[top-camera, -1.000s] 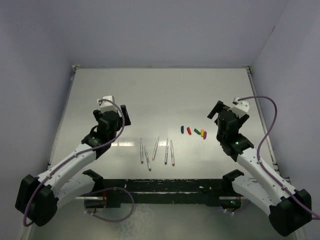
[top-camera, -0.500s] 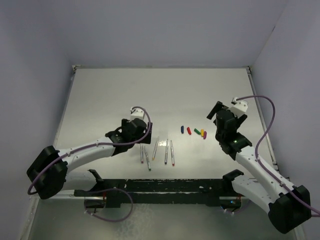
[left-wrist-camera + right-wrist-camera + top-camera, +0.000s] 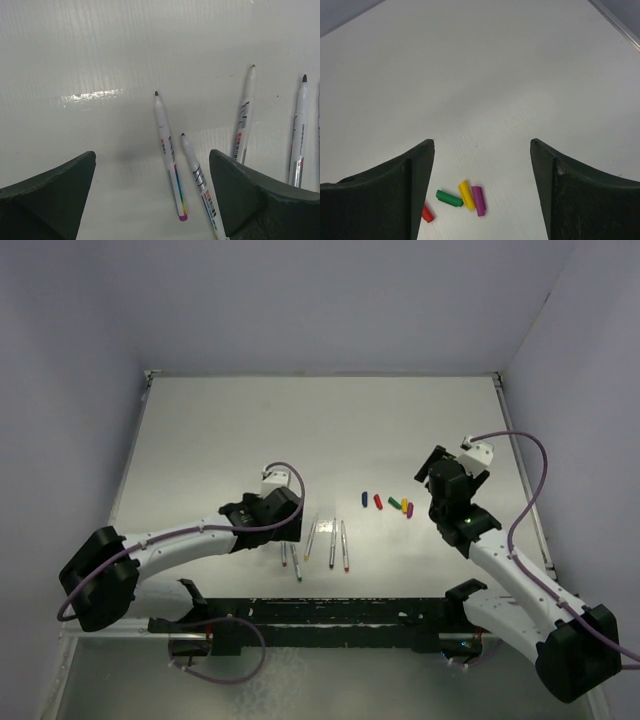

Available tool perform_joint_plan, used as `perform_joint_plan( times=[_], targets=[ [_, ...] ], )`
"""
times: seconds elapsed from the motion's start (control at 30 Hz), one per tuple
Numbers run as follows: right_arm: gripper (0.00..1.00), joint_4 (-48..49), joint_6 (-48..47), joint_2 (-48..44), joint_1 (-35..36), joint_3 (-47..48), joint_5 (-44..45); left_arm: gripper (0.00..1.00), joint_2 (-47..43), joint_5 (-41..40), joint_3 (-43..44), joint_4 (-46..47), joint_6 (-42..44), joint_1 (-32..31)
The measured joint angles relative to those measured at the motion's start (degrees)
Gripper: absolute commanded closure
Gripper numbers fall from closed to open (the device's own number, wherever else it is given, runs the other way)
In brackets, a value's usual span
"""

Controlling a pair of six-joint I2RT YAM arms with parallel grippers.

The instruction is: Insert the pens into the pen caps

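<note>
Left tool (image 3: 152,155) lowered; five pens (image 3: 310,538), caps (image 3: 378,501).

Five pens (image 3: 333,545) lie in a loose row on the worktop (image 3: 320,420), pointing roughly toward the far wall, some a little slanted. The left tool (image 3: 283,512) hangs over the far ends of the leftmost two, its arm stretched low across from the left. Right of the pens sits a short line of pen caps (image 3: 395,504): blue, red, then green, yellow and purple bunched close. The right tool (image 3: 436,470) hovers near them, on their right.
</note>
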Motion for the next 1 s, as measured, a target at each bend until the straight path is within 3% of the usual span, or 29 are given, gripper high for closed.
perform_joint_plan(
  times=[0.43,1.0],
  targets=[
    [0.26,-1.75,2.56,4.02,0.00,0.00,-0.20,0.11,1.90,0.13,1.64,-11.74,-4.33,-1.40],
    [0.27,-1.90,3.87,4.48,0.00,0.00,-0.20,0.12,4.11,3.04,1.64,-11.06,-4.28,-1.40]
  ],
)
